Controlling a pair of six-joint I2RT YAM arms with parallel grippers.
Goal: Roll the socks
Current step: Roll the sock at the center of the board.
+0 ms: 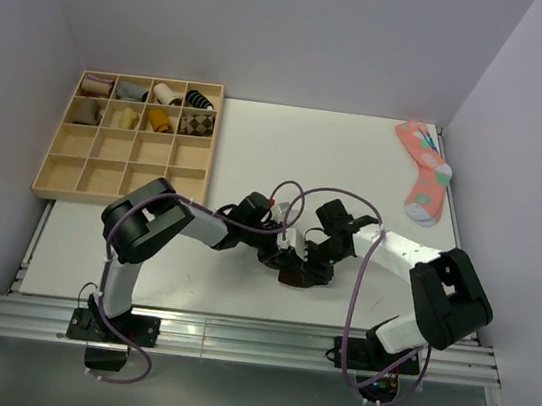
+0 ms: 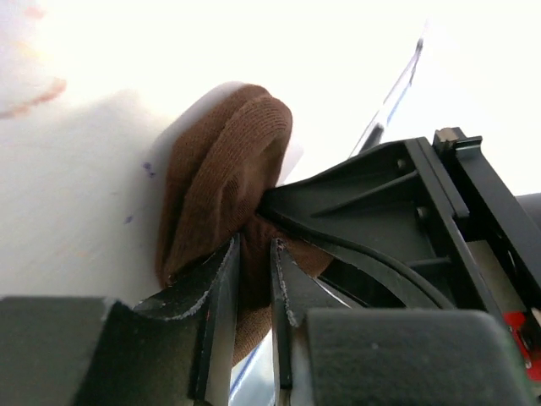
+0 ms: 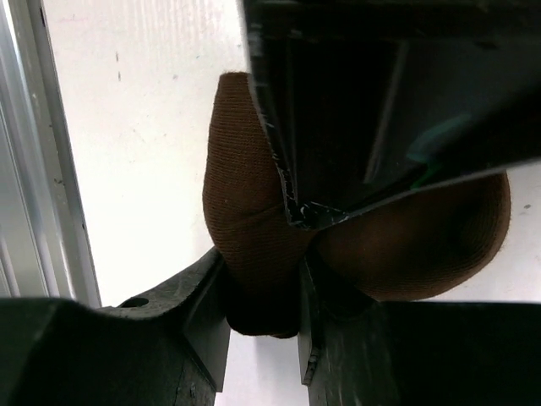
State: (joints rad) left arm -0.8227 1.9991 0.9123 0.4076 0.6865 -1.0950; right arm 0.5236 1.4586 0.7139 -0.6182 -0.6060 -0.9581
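Pale grey walls (image 1: 276, 22) on three sides. White bench (image 1: 258, 151) fills the middle of the top view, with an aluminium rail (image 1: 232, 339) along its lower edge.

Wooden tray (image 1: 103, 177) at upper left, divided into compartments. Small sock bundles (image 1: 157, 122) sit in the top two rows. Pink sock (image 1: 422, 174) lies flat at upper right, by the bench's edge and well apart from everything else.

Both arms reach inward and meet at lower centre of the top view. Brown sock (image 1: 293, 275) is there on the bench between the two tool heads, bunched into a short thick wad and mostly hidden from above.

Left tool (image 2: 252, 279): fingers almost pressed together, a fold of brown knit pinched between them. The rest of the sock bulges toward the upper centre of the left wrist view, lying against the white surface.

Right tool (image 3: 260, 296): fingers set a little wider, clamped on a thick rounded fold at lower centre of its view. The left tool's finger tip enters from above and presses into the same wad.
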